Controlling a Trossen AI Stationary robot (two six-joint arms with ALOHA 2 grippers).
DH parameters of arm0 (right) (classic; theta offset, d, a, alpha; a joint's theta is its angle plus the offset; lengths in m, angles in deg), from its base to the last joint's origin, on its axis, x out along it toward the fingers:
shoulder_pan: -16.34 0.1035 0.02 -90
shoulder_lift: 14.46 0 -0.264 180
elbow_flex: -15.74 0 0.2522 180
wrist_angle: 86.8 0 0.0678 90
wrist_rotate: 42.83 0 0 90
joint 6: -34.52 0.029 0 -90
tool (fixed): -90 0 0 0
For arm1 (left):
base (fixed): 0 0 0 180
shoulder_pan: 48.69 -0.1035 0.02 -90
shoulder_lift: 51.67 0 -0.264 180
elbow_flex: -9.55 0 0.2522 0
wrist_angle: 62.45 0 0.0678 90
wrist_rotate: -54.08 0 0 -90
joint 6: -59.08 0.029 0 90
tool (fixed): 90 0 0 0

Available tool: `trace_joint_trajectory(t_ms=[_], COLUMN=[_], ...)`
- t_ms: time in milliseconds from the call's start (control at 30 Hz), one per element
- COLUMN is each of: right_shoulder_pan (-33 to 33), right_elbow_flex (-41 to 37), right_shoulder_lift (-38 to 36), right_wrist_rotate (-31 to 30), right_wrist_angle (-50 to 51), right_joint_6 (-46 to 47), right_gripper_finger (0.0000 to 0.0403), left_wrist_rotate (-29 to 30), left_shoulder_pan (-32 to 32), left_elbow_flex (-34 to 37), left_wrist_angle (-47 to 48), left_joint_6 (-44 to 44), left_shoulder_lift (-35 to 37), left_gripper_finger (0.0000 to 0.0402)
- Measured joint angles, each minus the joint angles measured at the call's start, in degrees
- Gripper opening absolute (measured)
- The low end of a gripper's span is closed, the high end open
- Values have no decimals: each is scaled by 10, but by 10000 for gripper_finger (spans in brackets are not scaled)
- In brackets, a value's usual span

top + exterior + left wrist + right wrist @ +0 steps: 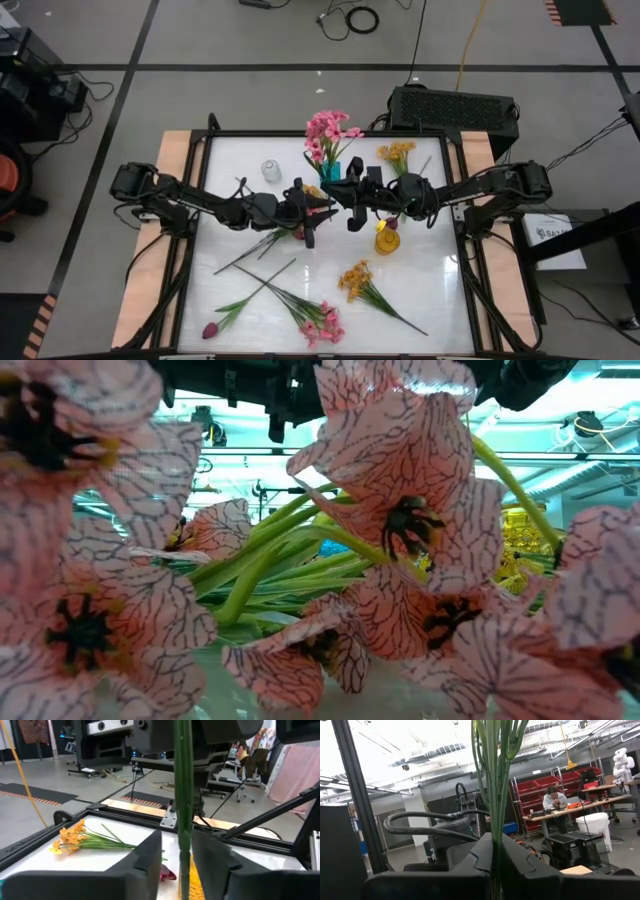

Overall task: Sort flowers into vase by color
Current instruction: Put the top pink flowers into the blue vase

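A pink spray (pixel 315 190) is up at mid-table between both grippers. Its green stem (pixel 492 780) rises out of my shut right gripper (pixel 493 851), which reaches in from the table's right (pixel 352 196). My left gripper (pixel 177 854), coming from the left (pixel 308 212), is open with a finger on each side of the same stem (pixel 183 795). A blue vase (pixel 331 170) stands behind the grippers. A yellow vase (pixel 385 240) and a clear vase (pixel 270 170) stand on the table. In the low view, pink blossoms (pixel 400 490) fill the picture. My right gripper pinches the spray's bundled green stems (pixel 493 831) between its two fingers. The fingers lie across the stems, which run on past them and branch. The spray is lifted clear of the table. My left gripper: a gap shows beside one finger (pixel 150 855); whether the other touches the stem, I cannot tell.
Lying on the table are yellow sprays (pixel 397 152) (pixel 360 285), a pink spray (pixel 322 322), a magenta tulip (pixel 210 328) and loose green stems (pixel 250 250). A black box (pixel 455 108) sits past the far edge. A person sits at a bench (pixel 552 800) far behind.
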Motion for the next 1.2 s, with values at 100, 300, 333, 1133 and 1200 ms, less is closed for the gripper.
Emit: trace_joint_trajectory(t_ms=[100, 300, 333, 1133, 1200], right_shoulder_pan=[0, 0, 0, 0, -1], right_elbow_flex=[0, 0, 0, 1, 1], right_shoulder_lift=[0, 0, 0, -43, -43], right_wrist_rotate=[0, 2, 2, 28, 28], right_wrist_angle=[1, 2, 2, 102, 107], right_joint_6=[-7, -10, -10, -10, -11], right_gripper_finger=[11, 11, 11, 143, 142], left_wrist_rotate=[-10, -28, -28, -38, -38], left_shoulder_pan=[0, -1, -1, 1, 1], left_elbow_flex=[0, 0, 0, 4, 4], left_wrist_angle=[2, 8, 8, 144, 148], left_joint_6=[2, 10, 9, -19, -21], left_shoulder_lift=[0, 0, 0, 60, 60], left_gripper_finger=[69, 13, 13, 18, 18])
